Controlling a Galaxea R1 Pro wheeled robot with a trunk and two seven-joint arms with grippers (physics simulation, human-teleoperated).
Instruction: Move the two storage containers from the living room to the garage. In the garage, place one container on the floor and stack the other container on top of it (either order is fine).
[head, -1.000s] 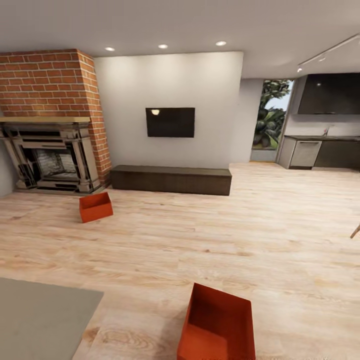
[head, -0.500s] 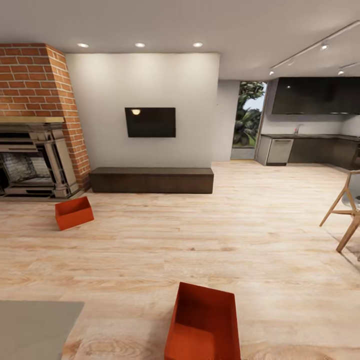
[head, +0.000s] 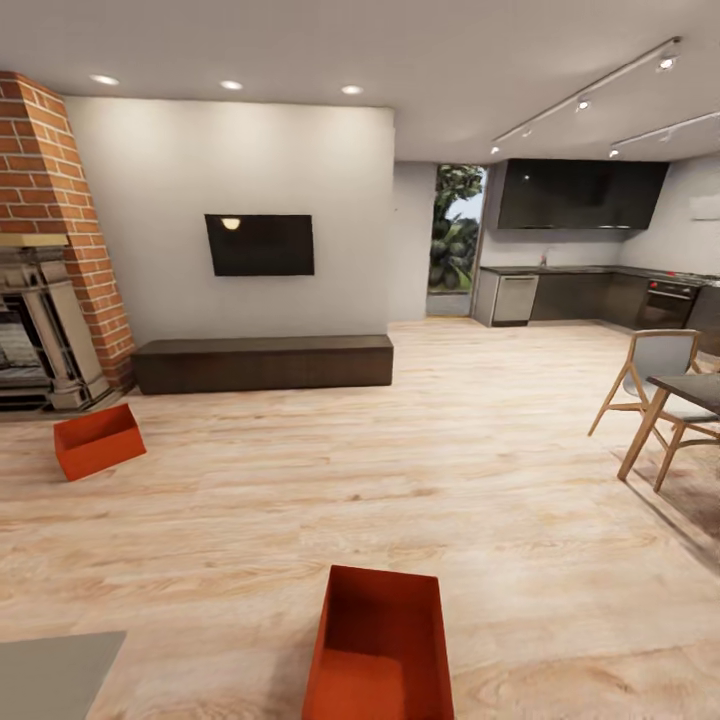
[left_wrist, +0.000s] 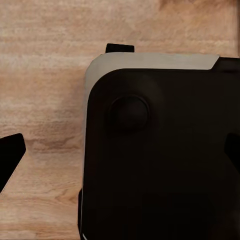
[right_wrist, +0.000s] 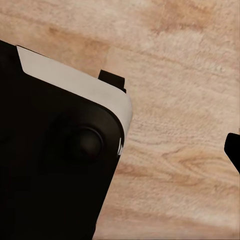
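- Two storage containers show in the head view, both on the light wood plank floor (head: 480, 470) of the living room. The near container (head: 378, 650) sits at the bottom edge of the picture, open top up, just ahead of the robot. The far container (head: 98, 441) lies well apart from it, near the brick fireplace (head: 45, 250) and short of the long dark bench (head: 262, 362) under the wall TV (head: 259, 244); it stands upright, open top up.
- Judging from their plain, thin, tapered walls, these bins are likely light and stiff, with a matte surface that should not slip much. With no handles, the top rim of a long wall is the natural place to pinch, or one arm on each short wall. The taper suggests that one will nest into the other readily.
- A dining chair (head: 648, 385) and a dark desk corner (head: 690, 390) stand off to the right, the kitchen beyond.
- The left wrist view looks down on plank flooring past a dark robot body part (left_wrist: 160, 150); dark finger tips peek in at the edges, and I cannot tell their spread.
- The right wrist view is much the same: a dark housing (right_wrist: 55, 160) over wood floor, the fingers' state not discernible.
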